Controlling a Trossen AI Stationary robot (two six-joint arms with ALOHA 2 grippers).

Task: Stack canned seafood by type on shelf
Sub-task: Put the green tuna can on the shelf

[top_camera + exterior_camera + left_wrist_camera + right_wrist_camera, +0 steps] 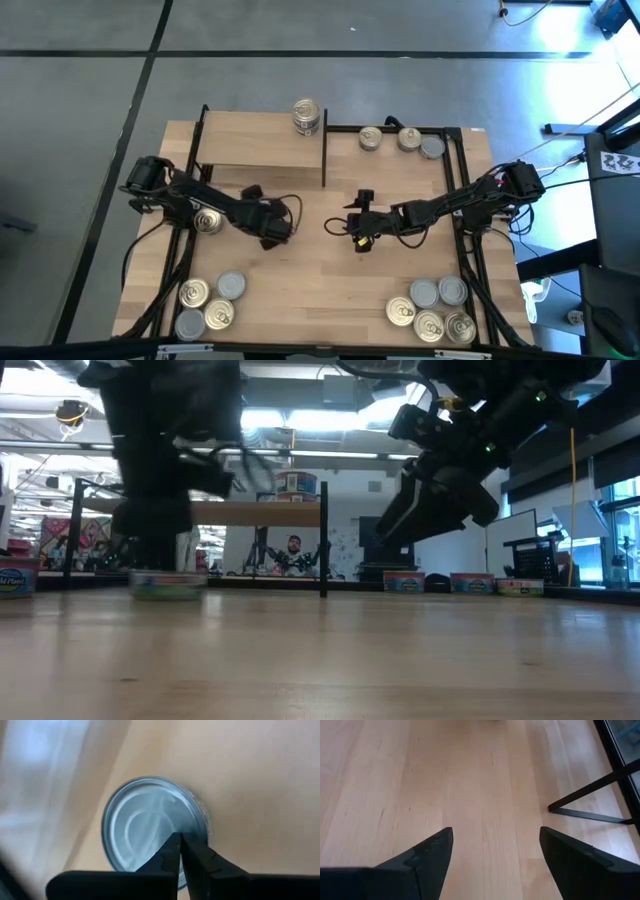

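Surface: light wood tabletop (pixel 320 290) with a thin black frame along its edges, standing on a grey floor (pixel 80 100) crossed by dark lines.

Room, low view: ceiling lights, a window at the right, colourful posters at the left; a person (pixel 294 550) sits beyond the table, seen under the shelf.

Shelf (pixel 262 150): raised light wood board with black uprights, at the far left part of the table, its long side running across the table.

Tins, all upright, flat tops facing up:
- stack of tins (pixel 307 115) on the shelf's far right corner;
- three tins (pixel 402 140) in a row on the tabletop just right of the shelf, near the far edge;
- four tins (pixel 208 303) grouped at the near left corner, gold and silver tops mixed;
- five tins (pixel 436 308) grouped at the near right corner;
- one gold-topped tin (pixel 208 221) beside the left arm;
- one silver-topped tin (pixel 150 825) directly below the left gripper, standing on the tabletop.

Left gripper (pixel 180 840): in front of the shelf, over the silver-topped tin, its fingers pressed together at the tips, holding nothing.

Right gripper (pixel 360 222): over bare wood at mid-table, fingers (pixel 427 855) spread wide apart with nothing between them.
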